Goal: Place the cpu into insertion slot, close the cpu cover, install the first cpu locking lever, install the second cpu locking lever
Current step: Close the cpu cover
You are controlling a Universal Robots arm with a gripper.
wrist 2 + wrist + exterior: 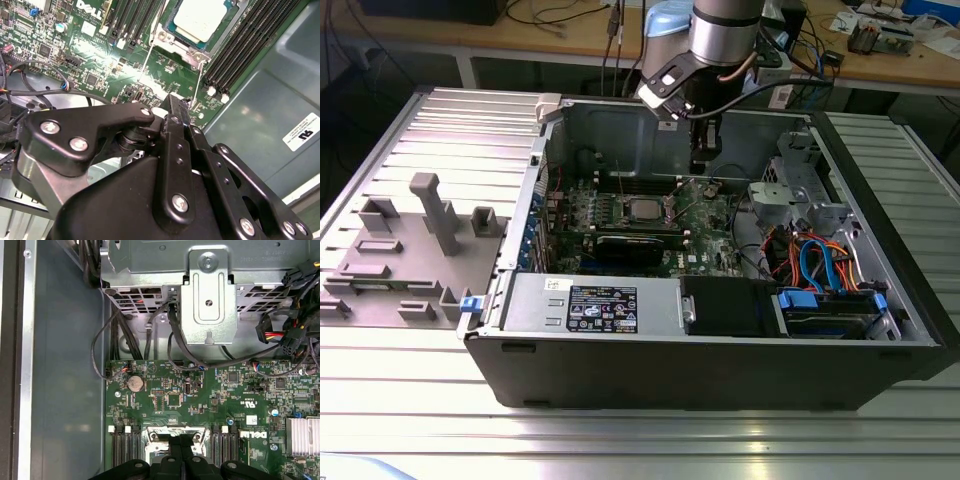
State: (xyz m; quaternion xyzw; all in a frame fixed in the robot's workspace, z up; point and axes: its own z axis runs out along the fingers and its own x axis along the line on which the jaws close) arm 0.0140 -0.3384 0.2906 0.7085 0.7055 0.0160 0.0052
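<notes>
The cpu [642, 210], a small square chip with a pale silver top [202, 17], lies in the insertion slot [621, 213] on the green motherboard [712, 228] inside the open computer case. The grey cpu cover [167, 37] frames the chip and looks lowered around it. Two thin metal levers [149, 56] run out from the socket's corners and seem to stand up off the board. My gripper [704, 168] hangs above the board, on the exterior view's right of the socket and a little behind it. Both wrist views show its black fingers [173, 447] pressed together with nothing between them.
A long black block [635, 245] lies in front of the socket. The power supply [600, 305] lines the case's near wall. A metal drive cage [207, 295] with blue and orange cables [818, 262] fills the exterior view's right. A grey fixture [420, 235] stands on the table at left.
</notes>
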